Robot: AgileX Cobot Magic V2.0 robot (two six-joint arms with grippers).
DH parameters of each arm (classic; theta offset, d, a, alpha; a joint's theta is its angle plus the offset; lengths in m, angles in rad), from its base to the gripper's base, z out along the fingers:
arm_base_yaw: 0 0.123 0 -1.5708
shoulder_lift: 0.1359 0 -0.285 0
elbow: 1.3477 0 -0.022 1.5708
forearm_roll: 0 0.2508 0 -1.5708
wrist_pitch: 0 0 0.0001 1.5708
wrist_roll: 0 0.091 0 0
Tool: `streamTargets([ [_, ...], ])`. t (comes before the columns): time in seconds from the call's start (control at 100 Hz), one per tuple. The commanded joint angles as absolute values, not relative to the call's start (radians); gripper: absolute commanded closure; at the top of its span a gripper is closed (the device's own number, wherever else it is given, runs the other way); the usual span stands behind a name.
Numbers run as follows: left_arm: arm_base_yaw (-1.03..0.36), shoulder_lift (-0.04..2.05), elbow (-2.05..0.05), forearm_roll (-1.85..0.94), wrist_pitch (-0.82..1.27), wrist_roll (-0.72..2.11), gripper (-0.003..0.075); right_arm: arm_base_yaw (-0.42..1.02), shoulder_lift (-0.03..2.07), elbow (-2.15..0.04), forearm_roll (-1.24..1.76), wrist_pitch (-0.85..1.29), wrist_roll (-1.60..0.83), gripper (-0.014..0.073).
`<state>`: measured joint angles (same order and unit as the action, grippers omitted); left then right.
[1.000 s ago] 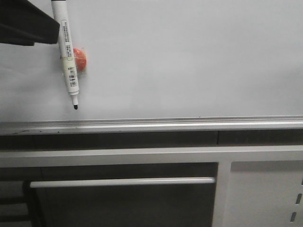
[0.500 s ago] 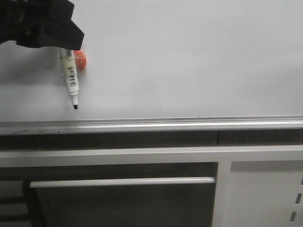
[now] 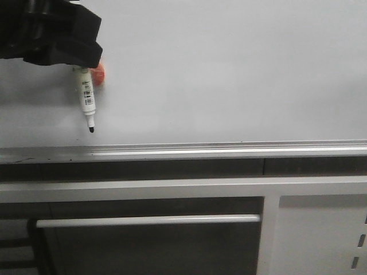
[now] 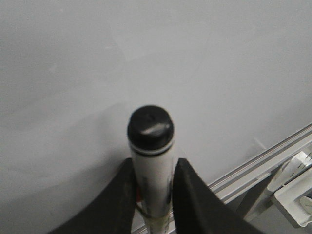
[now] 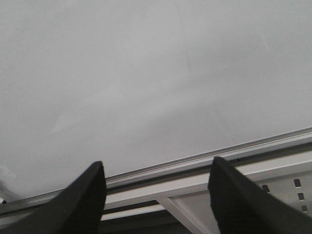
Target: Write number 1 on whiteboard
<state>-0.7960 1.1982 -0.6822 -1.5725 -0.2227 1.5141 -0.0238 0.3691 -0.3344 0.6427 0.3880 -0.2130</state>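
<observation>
The whiteboard fills the upper front view, with its silver rail along the lower edge. No black stroke of a number 1 shows on it. A white marker hangs near the board at the left, black tip down just above the rail. My left gripper covers the marker's upper half. In the left wrist view the fingers press both sides of the marker's barrel below its black end; the left gripper is shut on it. My right gripper is open and empty, facing the board.
An orange round thing is fixed to the marker's barrel. Below the rail are a dark gap, a white frame with a horizontal bar, and a white cabinet panel with slots at the lower right.
My left gripper has come in from the upper left and down over the marker's upper part. The marker's tip has stayed at the same spot above the rail.
</observation>
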Motion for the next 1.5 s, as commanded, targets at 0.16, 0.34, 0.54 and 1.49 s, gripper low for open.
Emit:
streamTargets([
  [0.16, -0.799, 1.181, -0.717, -1.557, -0.226, 1.515, 0.0741, -0.033, 0.384, -0.369, 0.658, 0.319, -0.223, 0.0179],
  [0.34, -0.799, 1.170, -0.717, -1.532, -0.138, 1.515, 0.0741, -0.033, 0.384, -0.369, 0.658, 0.319, -0.223, 0.0179],
  [0.54, -0.799, 1.161, -0.717, -1.481, 0.141, 1.519, 0.0741, -0.033, 0.384, -0.376, 0.660, 0.394, -0.223, 0.0179],
  [1.49, -1.006, 1.339, -0.947, -0.818, 0.471, 1.199, 0.0741, 0.022, 0.778, -0.787, 1.087, 1.125, -0.894, 0.0179],
])
